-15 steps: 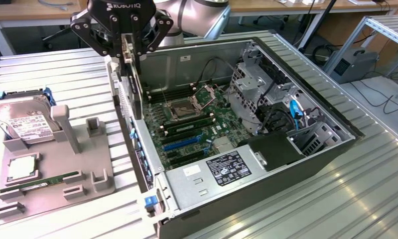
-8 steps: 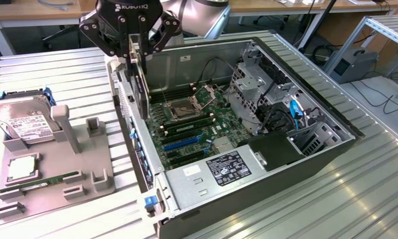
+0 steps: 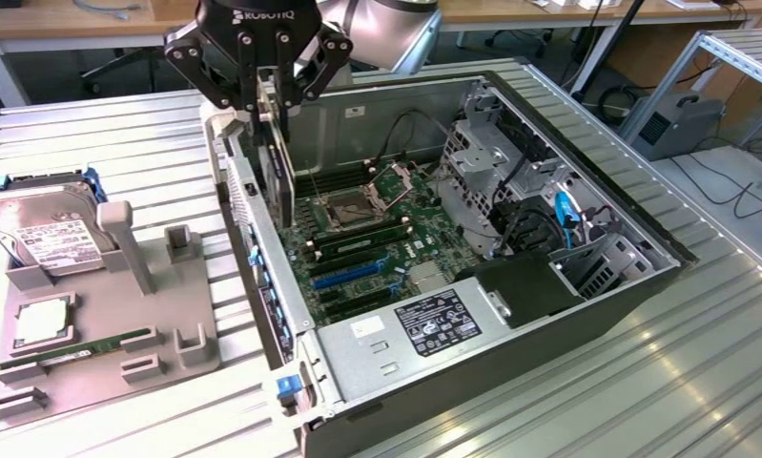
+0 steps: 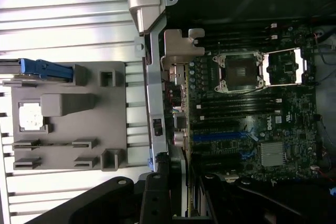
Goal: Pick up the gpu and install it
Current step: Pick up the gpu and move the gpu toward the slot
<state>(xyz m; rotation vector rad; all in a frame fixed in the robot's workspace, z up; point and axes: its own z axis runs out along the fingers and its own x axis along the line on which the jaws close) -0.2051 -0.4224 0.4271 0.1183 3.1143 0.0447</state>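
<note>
Bright even light, glare streaks on ribbed table (image 3: 686,377), deep shadow inside case (image 4: 236,9)

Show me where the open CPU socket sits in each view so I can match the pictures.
Exterior view: the CPU socket lies on the motherboard, mid-case, to the exterior view's right of the gpu that the claw grips.
Wrist view: the CPU socket lies between memory slot rows, beside its open load plate.
Shared landmark: the blue expansion slot, further along the board from the socket in both.

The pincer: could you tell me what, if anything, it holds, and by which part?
The pincer holds the gpu by its upper edge, the card hanging vertically.
</note>
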